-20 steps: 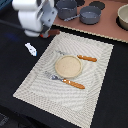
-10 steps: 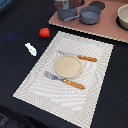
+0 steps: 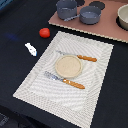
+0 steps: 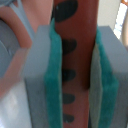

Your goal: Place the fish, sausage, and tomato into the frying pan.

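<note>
In the wrist view my gripper [image 4: 75, 80] is shut on the sausage [image 4: 75, 30], a reddish-brown rod with dark marks, clamped between the teal pads [image 4: 54, 75]. The gripper is out of the exterior view. There, the red tomato [image 3: 44, 32] lies on the dark table at the exterior view's left, off the mat. The small white fish [image 3: 31, 49] lies in front of it. The blue-grey frying pan [image 3: 90, 15] sits at the back on a brown board, its thin handle pointing to the exterior view's left.
A taller dark grey pot [image 3: 66, 8] stands beside the pan, and a beige bowl [image 3: 123, 16] at the exterior view's right. A pale placemat [image 3: 95, 85] holds a tan plate [image 3: 68, 66] and two orange-handled cutlery pieces [image 3: 86, 58].
The arm moved from above the tomato area toward the back by the pot, then left the exterior view. The tomato, fish and pan have not moved.
</note>
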{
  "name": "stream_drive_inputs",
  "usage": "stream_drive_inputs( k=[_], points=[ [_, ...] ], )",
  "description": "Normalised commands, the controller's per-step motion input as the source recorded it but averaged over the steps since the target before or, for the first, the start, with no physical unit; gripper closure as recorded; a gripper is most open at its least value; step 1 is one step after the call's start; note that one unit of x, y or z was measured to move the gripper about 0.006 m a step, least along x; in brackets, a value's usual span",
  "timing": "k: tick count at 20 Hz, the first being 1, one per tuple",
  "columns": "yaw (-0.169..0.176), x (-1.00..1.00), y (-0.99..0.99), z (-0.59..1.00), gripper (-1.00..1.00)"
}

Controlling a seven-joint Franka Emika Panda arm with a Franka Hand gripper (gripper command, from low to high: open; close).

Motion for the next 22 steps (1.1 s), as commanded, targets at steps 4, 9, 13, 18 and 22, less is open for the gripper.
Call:
stream_drive_inputs(
  k=[4,9,13,18,22],
  points=[
    [0.000,0.70,0.91,0.00,1.00],
    [0.000,0.69,0.88,0.00,1.00],
    [0.000,0.66,0.84,-0.03,1.00],
    [-0.001,0.43,0.58,-0.18,1.00],
    [-0.012,0.34,0.42,-0.21,1.00]
  ],
)
